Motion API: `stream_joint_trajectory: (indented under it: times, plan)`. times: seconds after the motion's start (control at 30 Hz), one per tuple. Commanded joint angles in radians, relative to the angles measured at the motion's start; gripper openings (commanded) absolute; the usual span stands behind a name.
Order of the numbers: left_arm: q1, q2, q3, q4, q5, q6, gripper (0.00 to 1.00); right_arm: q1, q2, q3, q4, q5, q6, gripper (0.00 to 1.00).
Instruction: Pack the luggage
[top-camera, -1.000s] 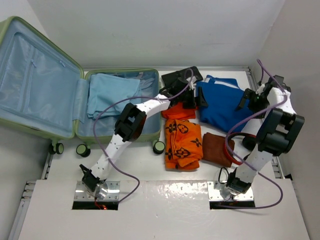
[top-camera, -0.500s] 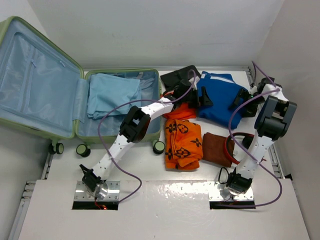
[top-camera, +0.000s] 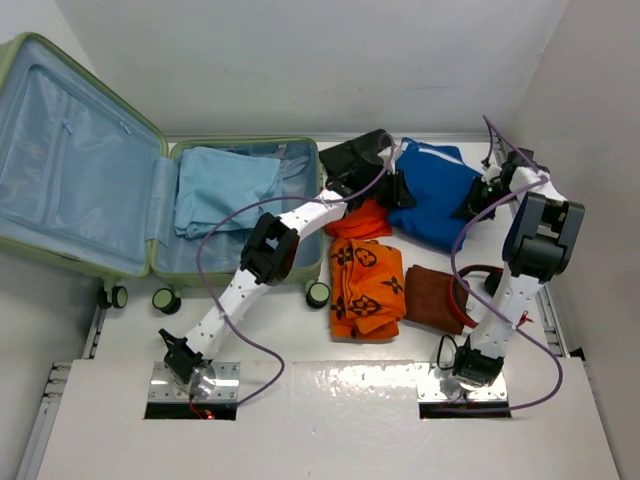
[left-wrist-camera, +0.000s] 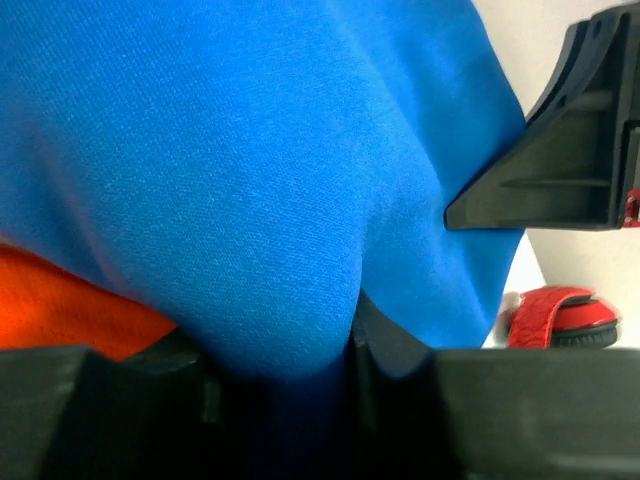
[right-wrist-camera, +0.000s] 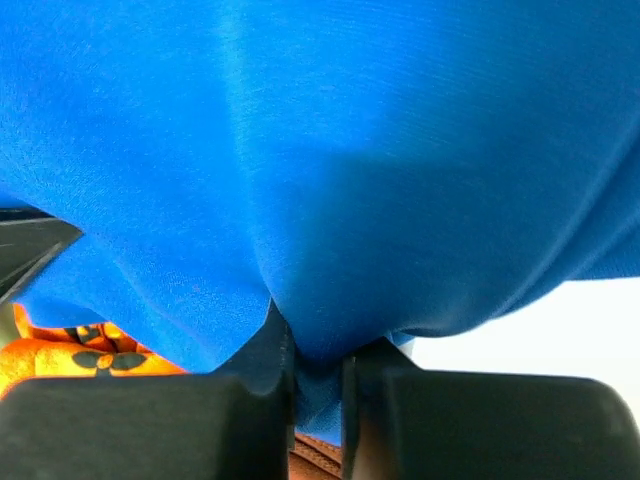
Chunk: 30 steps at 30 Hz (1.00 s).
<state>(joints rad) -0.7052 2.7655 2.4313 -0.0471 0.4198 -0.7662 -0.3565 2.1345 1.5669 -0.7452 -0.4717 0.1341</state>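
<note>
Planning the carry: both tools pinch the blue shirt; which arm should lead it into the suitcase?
Left, probably. The left tool pinches the blue shirt at the edge nearer the suitcase. The right tool holds the far edge, so it would follow.

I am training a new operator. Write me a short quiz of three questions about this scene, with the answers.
1. True or false: the luggage lies closed.
2. What do the left hand and the right hand both pinch? A) orange patterned cloth B) blue garment C) brown cloth
3. Which colour is the folded cloth inside the luggage?
Key: 1 false; 2 B; 3 light blue.
</note>
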Motion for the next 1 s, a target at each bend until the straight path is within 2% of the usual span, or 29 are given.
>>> stream_joint_trajectory:
  times: [0.0, 0.13, 0.2, 0.23, 0.33, 0.37, 0.4, 0.47, 0.53, 0.63, 0.83, 0.97]
  plan:
    - [-0.046, -0.084, 0.083, 0.056, 0.028, 0.151, 0.06, 0.105, -0.089, -0.053, -0.020, -0.183, 0.002, 0.00]
    - [-0.036, -0.200, 0.101, -0.016, 0.008, 0.274, 0.00, 0.142, -0.209, -0.093, 0.020, -0.186, -0.001, 0.00]
    - [-0.004, -0.282, -0.004, -0.016, -0.010, 0.294, 0.00, 0.157, -0.246, -0.091, 0.029, -0.195, 0.009, 0.00]
    - [0.012, -0.405, -0.161, 0.042, -0.025, 0.329, 0.00, 0.171, -0.277, -0.082, 0.049, -0.199, 0.036, 0.00]
    - [0.036, -0.614, -0.421, 0.131, -0.096, 0.387, 0.00, 0.214, -0.303, -0.061, 0.084, -0.215, 0.079, 0.00]
    - [0.056, -0.671, -0.528, 0.131, -0.096, 0.399, 0.00, 0.226, -0.306, -0.051, 0.090, -0.217, 0.087, 0.00]
    - [0.070, -0.767, -0.570, 0.118, -0.096, 0.400, 0.00, 0.264, -0.309, -0.044, 0.098, -0.220, 0.102, 0.00]
    - [0.122, -0.852, -0.692, 0.069, -0.063, 0.355, 0.00, 0.321, -0.309, -0.002, 0.101, -0.228, 0.117, 0.00]
    - [0.166, -0.983, -0.788, 0.069, -0.052, 0.315, 0.00, 0.347, -0.301, 0.033, 0.101, -0.240, 0.133, 0.00]
    - [0.251, -1.137, -0.943, -0.032, -0.052, 0.314, 0.00, 0.459, -0.272, 0.099, 0.102, -0.260, 0.163, 0.00]
    - [0.397, -1.352, -1.225, -0.163, -0.105, 0.389, 0.00, 0.649, -0.206, 0.177, 0.090, -0.269, 0.162, 0.00]
    - [0.473, -1.454, -1.360, -0.212, -0.165, 0.426, 0.00, 0.755, -0.066, 0.274, 0.060, -0.252, 0.151, 0.00]
